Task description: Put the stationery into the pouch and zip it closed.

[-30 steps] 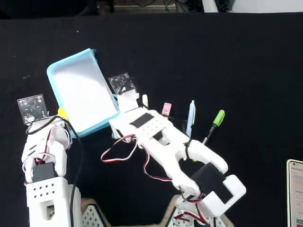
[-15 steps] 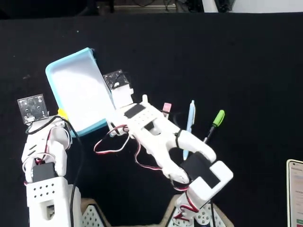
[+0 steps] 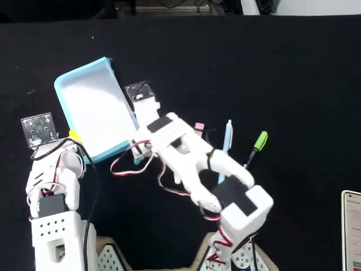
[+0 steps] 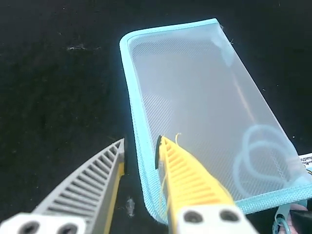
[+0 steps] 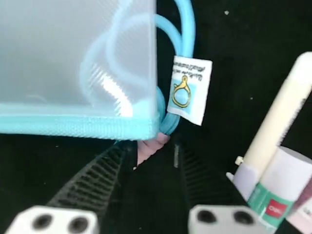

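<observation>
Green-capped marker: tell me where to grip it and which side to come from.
Probably the black barrel of the green-capped marker, just below the cap, from above with jaws across it: it lies flat, slim, apart from the blue pen.

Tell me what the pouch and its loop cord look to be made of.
The pouch has a translucent, slightly glossy panel, probably plastic mesh or vinyl: a fine grid texture shows, and the cord is visible through it. Its light-blue edging looks like woven fabric tape with a ribbed weave. The loop cord is smooth and shiny, likely rubbery plastic.
</observation>
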You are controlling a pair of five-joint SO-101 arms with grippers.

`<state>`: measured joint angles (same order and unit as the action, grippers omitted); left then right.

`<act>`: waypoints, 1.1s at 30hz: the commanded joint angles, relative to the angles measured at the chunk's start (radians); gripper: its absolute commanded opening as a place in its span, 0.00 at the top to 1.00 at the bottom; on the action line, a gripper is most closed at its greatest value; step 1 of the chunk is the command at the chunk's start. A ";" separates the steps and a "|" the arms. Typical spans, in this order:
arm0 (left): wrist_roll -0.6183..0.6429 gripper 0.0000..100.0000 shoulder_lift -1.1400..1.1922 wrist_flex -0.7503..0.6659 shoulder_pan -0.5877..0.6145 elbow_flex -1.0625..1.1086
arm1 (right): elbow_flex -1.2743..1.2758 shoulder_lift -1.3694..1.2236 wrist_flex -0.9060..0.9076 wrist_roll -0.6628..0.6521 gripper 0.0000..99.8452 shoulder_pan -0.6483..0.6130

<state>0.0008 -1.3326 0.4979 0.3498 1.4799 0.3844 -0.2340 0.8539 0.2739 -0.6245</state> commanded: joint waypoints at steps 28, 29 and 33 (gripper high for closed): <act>0.005 0.88 -0.014 0.003 -0.007 -0.021 | 0.039 0.150 0.048 -0.061 0.88 0.064; 0.005 0.88 -0.014 0.003 -0.005 -0.021 | 0.041 0.136 0.021 -0.035 0.84 0.057; 0.005 0.88 -0.014 0.005 -0.007 -0.021 | 0.041 0.116 -0.018 0.014 0.83 0.029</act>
<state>0.0008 -1.3326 0.4979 0.3498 1.4799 0.4289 -0.1235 0.8830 0.2417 -0.5677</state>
